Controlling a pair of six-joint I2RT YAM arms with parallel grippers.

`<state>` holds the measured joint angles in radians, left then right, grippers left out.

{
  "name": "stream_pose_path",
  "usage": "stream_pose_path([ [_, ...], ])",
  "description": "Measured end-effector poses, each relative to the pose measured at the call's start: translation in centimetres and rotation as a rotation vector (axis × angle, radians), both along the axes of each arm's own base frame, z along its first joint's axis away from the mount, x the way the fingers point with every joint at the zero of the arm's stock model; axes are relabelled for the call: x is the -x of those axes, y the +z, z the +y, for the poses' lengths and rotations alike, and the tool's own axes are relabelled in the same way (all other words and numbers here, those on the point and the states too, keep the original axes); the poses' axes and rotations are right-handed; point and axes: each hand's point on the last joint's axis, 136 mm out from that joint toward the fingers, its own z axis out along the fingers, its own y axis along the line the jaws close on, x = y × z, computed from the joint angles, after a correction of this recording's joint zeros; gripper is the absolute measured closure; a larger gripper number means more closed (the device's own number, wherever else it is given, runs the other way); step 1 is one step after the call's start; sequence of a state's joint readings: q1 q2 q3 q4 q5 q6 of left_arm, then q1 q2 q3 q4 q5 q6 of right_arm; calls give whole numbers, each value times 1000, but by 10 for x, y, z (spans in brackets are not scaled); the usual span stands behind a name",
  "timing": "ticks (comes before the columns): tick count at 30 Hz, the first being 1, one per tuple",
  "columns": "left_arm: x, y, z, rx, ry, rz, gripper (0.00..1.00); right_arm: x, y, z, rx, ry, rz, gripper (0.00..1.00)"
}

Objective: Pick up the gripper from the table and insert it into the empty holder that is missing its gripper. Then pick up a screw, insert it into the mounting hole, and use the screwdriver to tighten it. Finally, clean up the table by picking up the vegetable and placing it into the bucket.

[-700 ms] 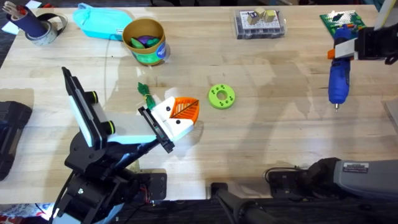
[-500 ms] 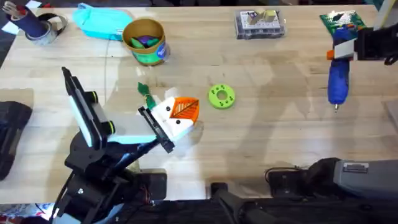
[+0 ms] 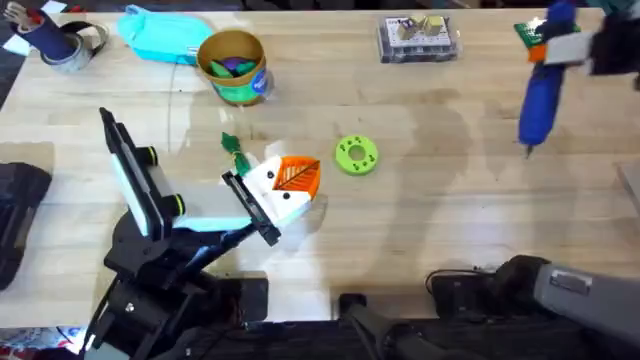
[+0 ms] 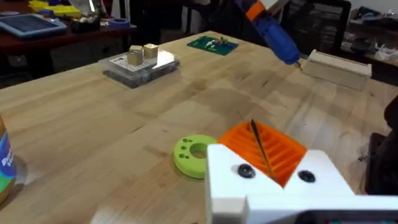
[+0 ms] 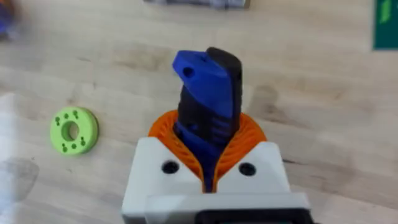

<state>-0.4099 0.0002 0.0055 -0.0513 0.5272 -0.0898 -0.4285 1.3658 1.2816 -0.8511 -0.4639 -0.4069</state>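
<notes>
Spanning the whole view, a pale wood surface (image 3: 420, 220) w/ dark desks and chairs in the room behind. Right pincer (image 5: 211, 177) grips the screwdriver (image 3: 540, 95) above the far right. Left pincer (image 3: 290, 185) shut, empty, near the vegetable (image 3: 233, 148); bucket (image 3: 233, 68) farther back.

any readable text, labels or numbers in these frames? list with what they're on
Nothing readable.
Bucket: print on its green wall, too blurred to read.
Blue label at the left wrist view's edge: white letters, cut off and blurred.
Sticker on the right arm's base: too small to read.
Green circuit board: no legible marking.
Screwdriver, held by the right gripper: no visible text.
</notes>
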Motion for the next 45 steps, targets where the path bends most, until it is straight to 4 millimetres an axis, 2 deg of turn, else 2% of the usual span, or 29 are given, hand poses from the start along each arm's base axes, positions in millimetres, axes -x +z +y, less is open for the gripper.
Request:
stream_pose_path([
  [4, 0, 0, 0, 0, 0, 0, 991, 20, 57, 12, 60, 2, -175, 954],
  [7, 0, 0, 0, 0, 0, 0, 991, 40, 91, 22, 98, 4, -287, 952],
  [11, 0, 0, 0, 0, 0, 0, 991, 62, 121, 35, 140, 14, -399, 953],
  [12, 0, 0, 0, 0, 0, 0, 991, 72, 136, 48, 160, 36, -491, 954],
  [15, 0, 0, 0, 0, 0, 0, 991, 76, 144, 66, 151, 78, -589, 952],
  [20, 0, 0, 0, 0, 0, 0, 991, 69, 149, 99, 66, 158, -740, 954],
  [25, 0, 0, 0, 0, 0, 0, 991, 56, 142, 142, -93, 258, -802, 953],
  [33, 0, 0, 0, 0, 0, 0, 991, 45, 122, 220, -293, 447, -725, 952],
  [40, 0, 0, 0, 0, 0, 0, 991, 47, 95, 288, -403, 599, -612, 952],
  [44, 0, 0, 0, 0, 0, 0, 991, 50, 82, 319, -445, 664, -570, 954],
  [45, 0, 0, 0, 0, 0, 0, 991, 55, 86, 338, -486, 703, -589, 952],
])
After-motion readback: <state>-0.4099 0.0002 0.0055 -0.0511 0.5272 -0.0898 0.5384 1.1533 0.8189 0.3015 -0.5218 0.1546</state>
